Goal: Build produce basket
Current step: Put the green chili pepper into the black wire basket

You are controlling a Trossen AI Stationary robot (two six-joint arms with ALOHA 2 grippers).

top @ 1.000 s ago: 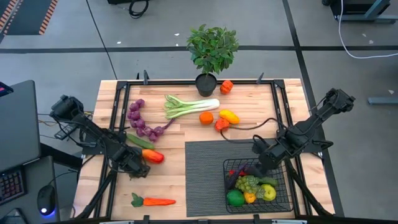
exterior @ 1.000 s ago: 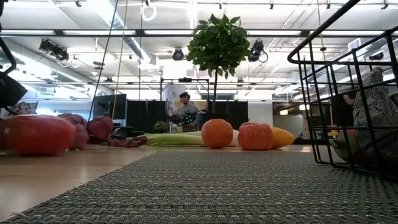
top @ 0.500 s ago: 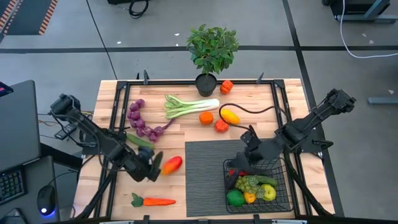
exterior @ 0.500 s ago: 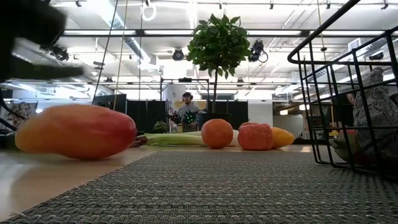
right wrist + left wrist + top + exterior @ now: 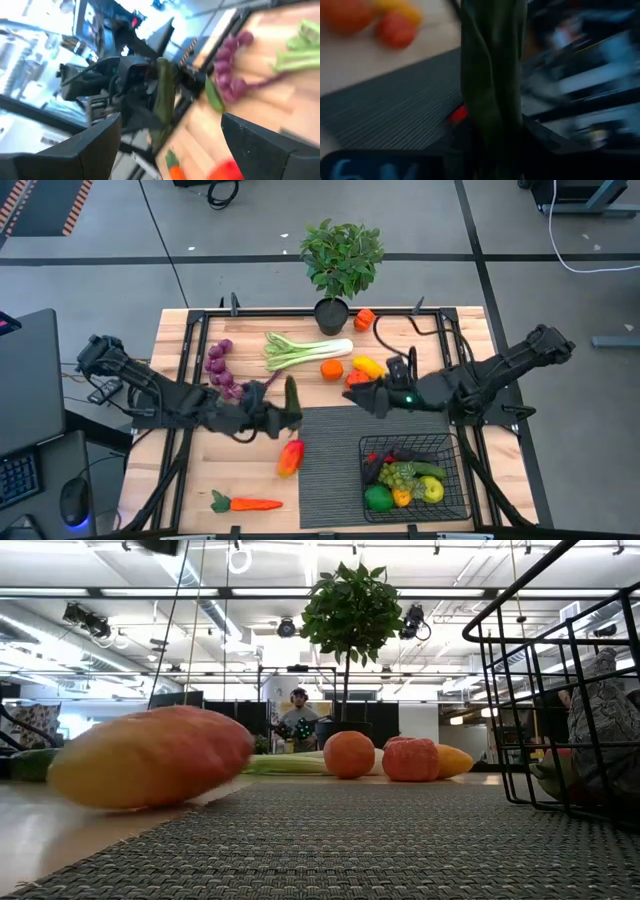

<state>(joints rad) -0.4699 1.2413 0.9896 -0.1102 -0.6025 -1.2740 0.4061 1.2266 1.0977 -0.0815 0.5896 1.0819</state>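
My left gripper [image 5: 278, 416] is shut on a dark green cucumber [image 5: 292, 394] above the mat's far left corner. My right gripper [image 5: 362, 394] hovers open over the mat's far edge, beside a red pepper [image 5: 356, 380], and touches nothing. In its wrist view the fingers [image 5: 90, 145] stand wide apart, facing the cucumber [image 5: 163, 95]. The black wire basket [image 5: 364, 444] stands on the mat at the near right and holds green grapes, a lime and other pieces. A red-orange toy fruit [image 5: 290, 457] lies on its side at the mat's left edge. My left gripper pinches the cucumber near its lower end [image 5: 492, 135] between its two fingers, coming level from the table's left. The fingers lie across it. The cucumber stands roughly upright past the fingers, lifted clear of the table.
A carrot [image 5: 250, 503] lies at the near left. Purple produce [image 5: 225, 375], a second green piece [image 5: 212, 97], a leek [image 5: 305, 350], an orange [image 5: 331, 369] and a yellow pepper [image 5: 368, 366] lie on the far half. A potted plant [image 5: 340, 260] stands at the far edge.
My left gripper has swung from the near left toward the right and far side, carrying the cucumber up beside the mat's corner. The red-orange fruit has rolled right and nearer, onto the mat's left edge. My right gripper has moved from the basket's far rim toward the far left.
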